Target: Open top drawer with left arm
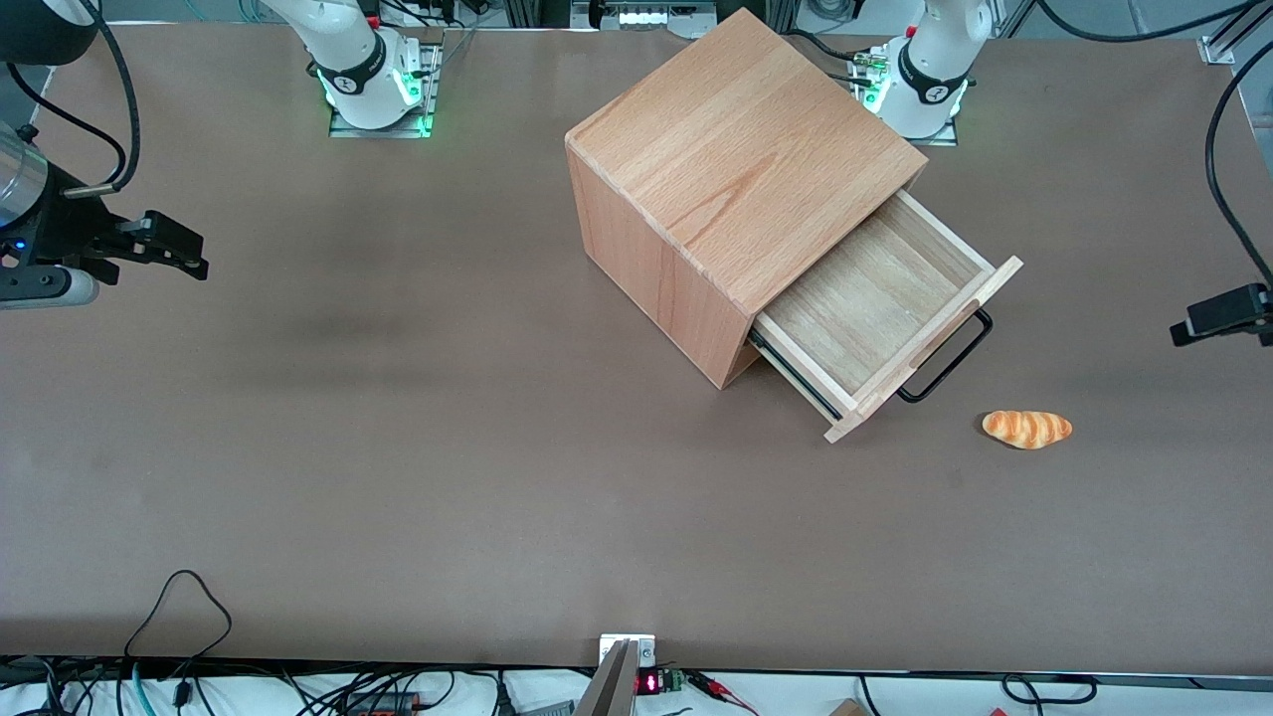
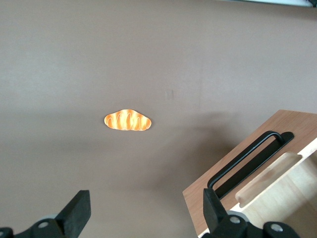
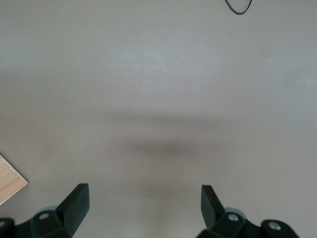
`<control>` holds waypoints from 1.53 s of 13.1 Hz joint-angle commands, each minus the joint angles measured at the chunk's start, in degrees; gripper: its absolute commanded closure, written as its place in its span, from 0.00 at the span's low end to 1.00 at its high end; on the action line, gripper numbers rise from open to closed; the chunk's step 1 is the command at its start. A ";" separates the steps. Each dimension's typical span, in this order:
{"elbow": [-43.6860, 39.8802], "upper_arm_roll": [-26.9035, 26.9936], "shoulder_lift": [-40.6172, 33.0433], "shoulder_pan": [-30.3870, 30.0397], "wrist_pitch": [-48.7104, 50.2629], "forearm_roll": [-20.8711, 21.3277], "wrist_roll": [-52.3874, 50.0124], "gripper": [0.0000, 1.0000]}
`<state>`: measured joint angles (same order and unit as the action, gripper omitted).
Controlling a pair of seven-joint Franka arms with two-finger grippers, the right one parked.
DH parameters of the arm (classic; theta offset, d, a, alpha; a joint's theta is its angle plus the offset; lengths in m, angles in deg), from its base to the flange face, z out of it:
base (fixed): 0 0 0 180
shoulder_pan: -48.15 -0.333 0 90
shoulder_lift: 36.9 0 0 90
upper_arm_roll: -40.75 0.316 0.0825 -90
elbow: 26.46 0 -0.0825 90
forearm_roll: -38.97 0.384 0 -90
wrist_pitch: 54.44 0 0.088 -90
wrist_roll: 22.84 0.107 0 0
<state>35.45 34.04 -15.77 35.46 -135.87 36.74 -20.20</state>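
Now top drawer (image 1: 875,313) pulled out; fingers (image 2: 214,208) spread, empty, away from handle (image 2: 247,158), not touching.

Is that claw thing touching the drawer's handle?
Apart. The front view shows the end effector near the table's edge, bare table between it and the open drawer's handle.

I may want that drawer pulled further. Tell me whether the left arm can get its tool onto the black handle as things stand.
Probably yes. The tool hangs open above the table, away from the top drawer, which is already pulled out. Its black handle stands clear of the front panel with nothing on it; the bread roll lies apart on the table.
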 commanded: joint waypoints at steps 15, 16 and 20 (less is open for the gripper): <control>32.56 7.93 -24.38 12.42 -12.18 1.52 -1.32 0.00; 33.09 9.24 -24.47 13.21 -12.18 1.78 -1.41 0.00; 34.58 9.08 -25.08 12.16 -12.09 3.11 -1.49 0.00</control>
<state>67.29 43.04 -38.84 47.35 -146.98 38.27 -21.12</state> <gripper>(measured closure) 0.000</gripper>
